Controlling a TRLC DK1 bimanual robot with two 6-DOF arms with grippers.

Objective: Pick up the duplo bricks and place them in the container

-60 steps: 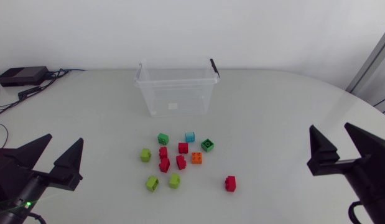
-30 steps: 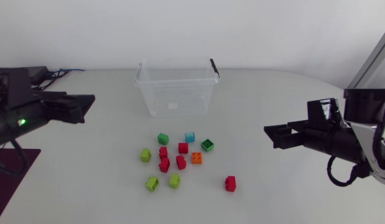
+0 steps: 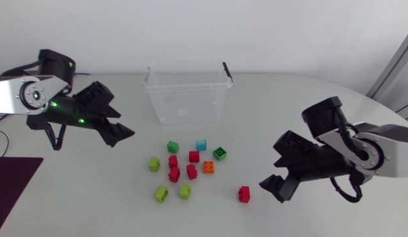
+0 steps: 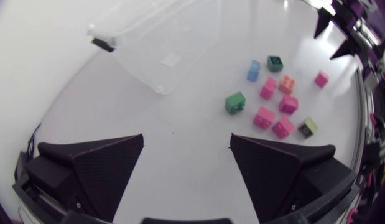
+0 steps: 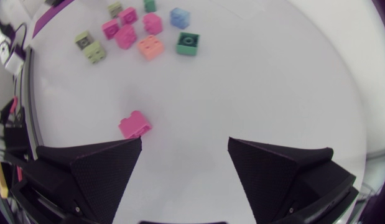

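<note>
Seen together from the head view: left tool (image 3: 121, 136) and right tool (image 3: 271, 172), hanging over the white counter (image 3: 289, 112) on either side of the brick cluster (image 3: 191, 172), the left nearer the far edge, the right nearer the near edge.

From the left wrist view: left tool (image 4: 186, 140) spread wide over bare counter, clear plastic container with black latches (image 4: 161, 37) ahead, brick cluster beside it.

From the right wrist view: right tool (image 5: 185, 142) equally wide, gripping nothing, lone red duplo brick (image 5: 135, 124) just ahead of one finger, untouched.

Counter matt white, curved along the right edge.

Container open-topped, upright at the middle of the far edge. Bricks all outside it, on the counter's middle: four red bricks (image 3: 194, 156), three lime bricks (image 3: 161, 193), two dark green bricks (image 3: 220, 153), one light blue brick (image 3: 201, 144), one orange brick (image 3: 208, 167), bunched together, with the lone red one apart toward the right edge.
</note>
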